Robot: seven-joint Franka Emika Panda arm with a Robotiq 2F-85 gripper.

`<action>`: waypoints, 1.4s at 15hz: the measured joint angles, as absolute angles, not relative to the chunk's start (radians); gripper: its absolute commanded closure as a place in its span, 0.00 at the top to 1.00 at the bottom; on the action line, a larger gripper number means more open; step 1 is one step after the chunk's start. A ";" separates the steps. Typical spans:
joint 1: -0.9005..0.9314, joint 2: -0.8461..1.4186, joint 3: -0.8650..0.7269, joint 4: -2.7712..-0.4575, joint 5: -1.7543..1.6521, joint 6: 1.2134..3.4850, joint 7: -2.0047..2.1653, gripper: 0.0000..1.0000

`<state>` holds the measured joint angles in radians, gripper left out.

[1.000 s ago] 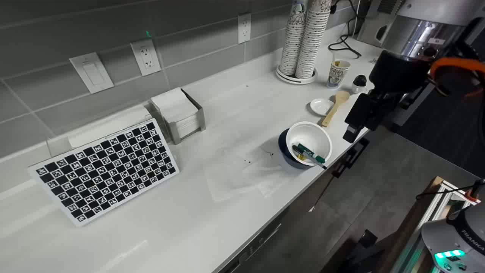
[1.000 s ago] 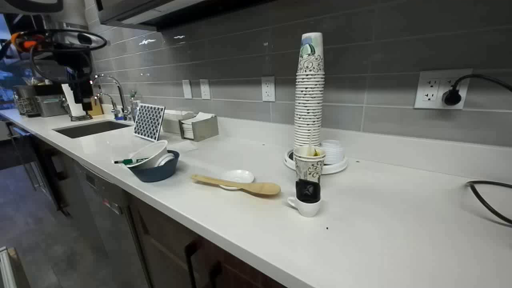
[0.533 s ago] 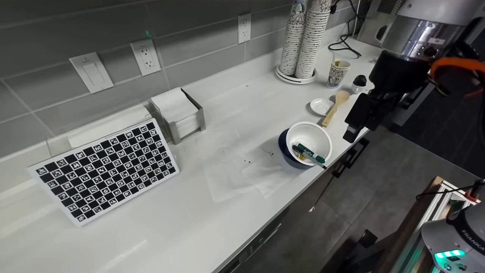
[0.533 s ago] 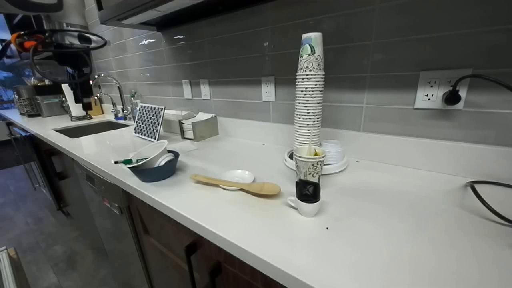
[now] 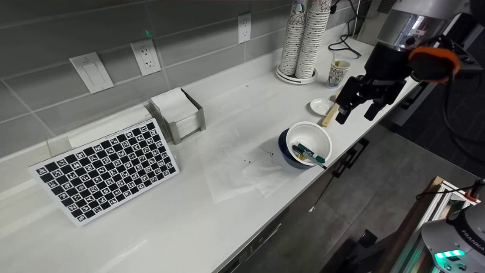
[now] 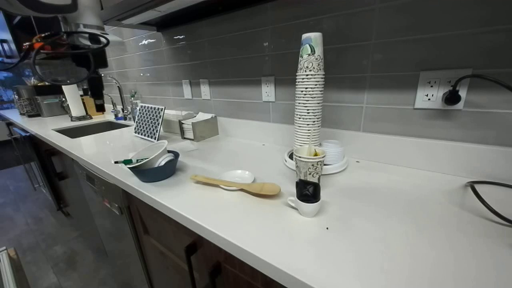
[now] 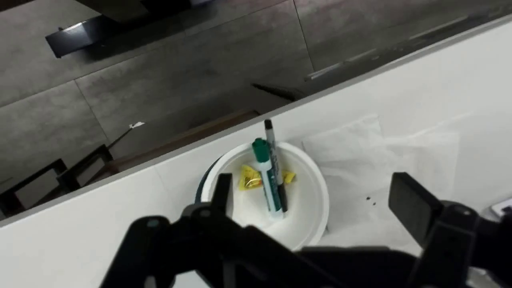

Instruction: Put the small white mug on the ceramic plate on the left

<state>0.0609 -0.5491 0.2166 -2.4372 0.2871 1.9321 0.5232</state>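
Note:
The small white mug (image 6: 308, 209) stands upright on the counter in an exterior view, with a black object (image 6: 308, 190) in its mouth. In the view where the arm is nearer, the mug is hidden behind my gripper. The small white ceramic plate (image 6: 242, 175) lies left of the mug; it also shows there (image 5: 320, 106). A wooden spoon (image 6: 260, 188) lies over the plate's near edge. My gripper (image 5: 356, 115) is open and empty, in the air above the counter's front edge. In the wrist view the gripper (image 7: 314, 192) has its fingers wide apart, above the bowls.
A white bowl (image 7: 306, 216) with markers (image 7: 269, 180) leans in a dark blue bowl (image 6: 158, 173). A paper cup (image 6: 310, 166) stands behind the mug, before stacked cups (image 6: 309, 108). A napkin holder (image 6: 206, 129) and checkered board (image 6: 149, 122) stand toward the wall.
My gripper has shifted and turned. Its two fingers now show apart in an exterior view, and it now covers the mug there. The mug, plate, spoon and bowls have not moved.

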 measured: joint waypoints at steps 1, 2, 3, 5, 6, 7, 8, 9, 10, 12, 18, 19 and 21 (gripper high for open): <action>0.026 -0.532 0.199 -2.437 0.282 1.952 0.529 1.00; -0.009 -0.510 0.178 -2.436 0.274 1.976 0.533 1.00; -0.043 -0.484 0.157 -2.432 0.265 2.003 0.538 1.00; -0.101 -0.425 0.121 -2.418 0.253 2.057 0.564 1.00; -0.121 -0.395 0.109 -2.406 0.251 2.081 0.588 1.00; -0.136 -0.367 0.099 -2.393 0.250 2.100 0.621 1.00; -0.146 -0.341 0.090 -2.378 0.249 2.115 0.658 1.00; -0.153 -0.316 0.082 -2.362 0.249 2.124 0.698 1.00; -0.155 -0.295 0.076 -2.344 0.249 2.126 0.725 1.00; -0.156 -0.267 0.071 -2.320 0.249 2.126 0.749 1.00; -0.156 -0.263 0.071 -2.314 0.249 2.126 0.760 1.00; -0.156 -0.263 0.071 -2.314 0.249 2.126 0.761 1.00; -0.156 -0.263 0.071 -2.314 0.249 2.126 0.761 1.00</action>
<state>-0.1557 -0.2625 0.0715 -2.3135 0.2491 2.1261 0.7609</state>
